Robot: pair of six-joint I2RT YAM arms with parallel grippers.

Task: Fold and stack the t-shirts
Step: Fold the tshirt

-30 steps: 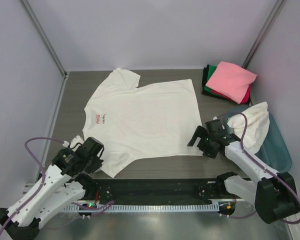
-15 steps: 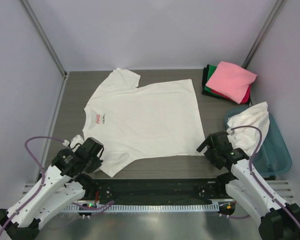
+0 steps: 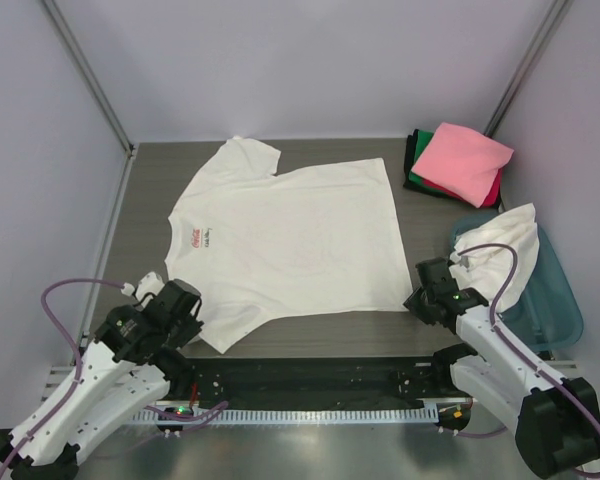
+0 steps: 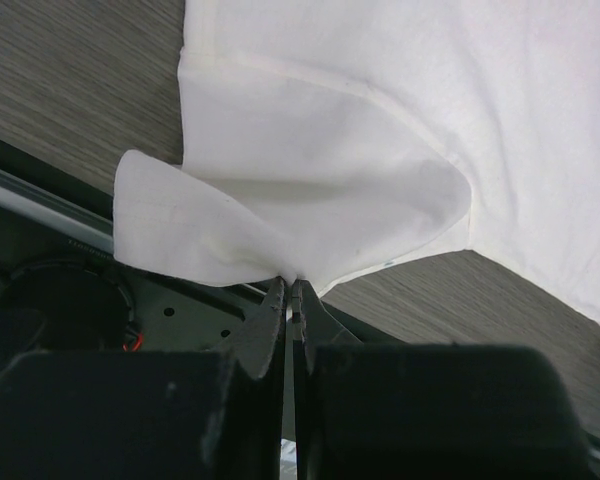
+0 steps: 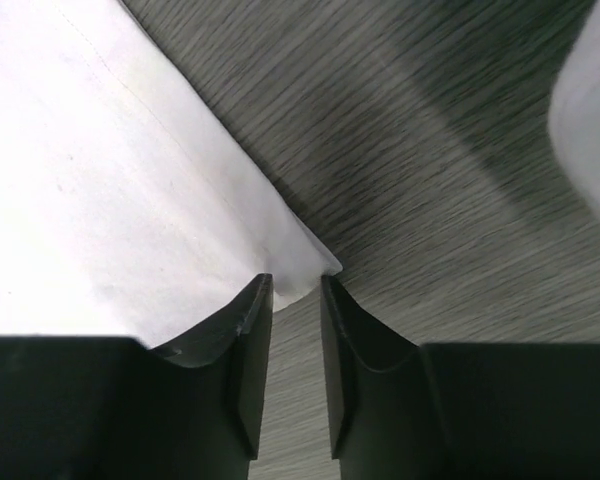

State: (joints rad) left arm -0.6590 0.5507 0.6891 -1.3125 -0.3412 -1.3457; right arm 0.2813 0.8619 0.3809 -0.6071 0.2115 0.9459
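Note:
A cream-white t-shirt [image 3: 300,235] with a small red chest mark [image 3: 202,238] lies spread flat on the table, its collar to the left. My left gripper [image 3: 177,305] [image 4: 293,285] is shut on the edge of its near sleeve [image 4: 280,220], which is lifted and bunched up at the fingertips. My right gripper [image 3: 420,298] [image 5: 295,285] sits low at the shirt's near right hem corner [image 5: 305,262]. Its jaws stand a narrow gap apart, with the corner just between the tips. Folded t-shirts are stacked at the back right, a pink one [image 3: 465,160] on top of green [image 3: 417,180], black [image 3: 412,148] and red [image 3: 495,192].
A teal tub [image 3: 555,295] stands at the right edge, with another white t-shirt [image 3: 500,245] draped out of it beside my right arm. The black rail [image 3: 310,380] between the arm bases runs along the near table edge. Grey walls close in the table.
My right gripper has pulled back to the shirt's near right corner, and its jaws have narrowed from wide open. My left gripper has stayed in place, still holding the sleeve.

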